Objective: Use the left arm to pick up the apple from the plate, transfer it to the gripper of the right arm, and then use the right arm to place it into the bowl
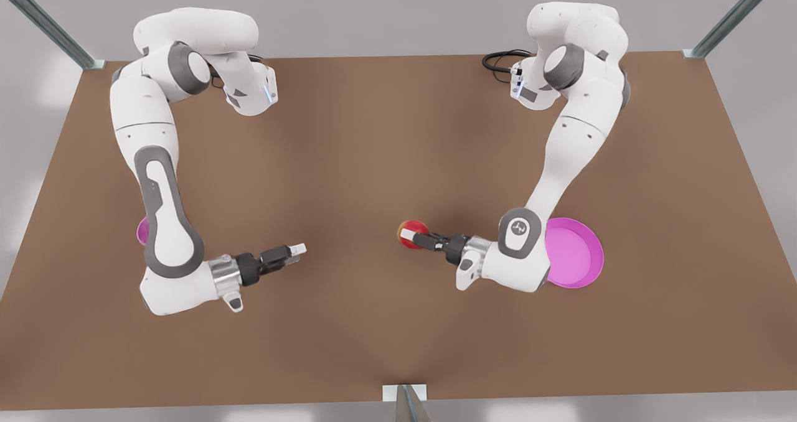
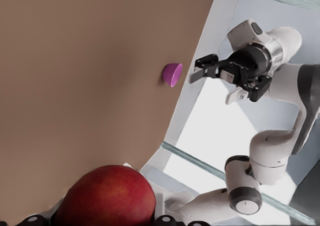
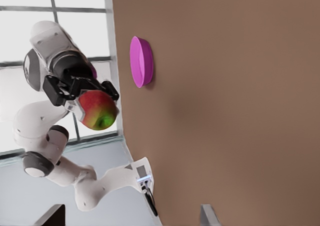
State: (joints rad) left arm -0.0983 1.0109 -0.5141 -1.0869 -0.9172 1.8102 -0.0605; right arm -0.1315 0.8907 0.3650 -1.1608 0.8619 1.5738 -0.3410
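**Mid-air handover: apple held out by the left arm, right arm facing it**

The left gripper [image 1: 416, 238], a slim black two-finger tool with white pads, is clamped on the small round red apple [image 1: 411, 233] with its yellow-green patch. In the left wrist view the apple [image 2: 106, 196] sits right at the fingertips; in the right wrist view the same fruit [image 3: 98, 109] hangs clear of the table. The gripper lies roughly level and points toward the other arm, an attitude that appears chosen to present the fruit's free sides for a second grasp. Behind the left wrist, partly covered by the arm, rests the wide shallow magenta-pink plate [image 1: 582, 257], now bare of the apple.

Across a stretch of brown tabletop [image 1: 373, 160], well apart from the apple, the right gripper [image 1: 291, 251], a black linkage claw behind a silver wrist ring, points back at it. Its jaws stand parted and hold nothing, which suits receiving. This arm seems to wait at the handover line.

Beyond the right arm, largely hidden by its forearm in the front view, stands the small deep magenta-pink bowl [image 2: 172, 74]. Nothing lies between the two grippers; the likely difficulty is aligning the claw around the apple without striking the left fingers.
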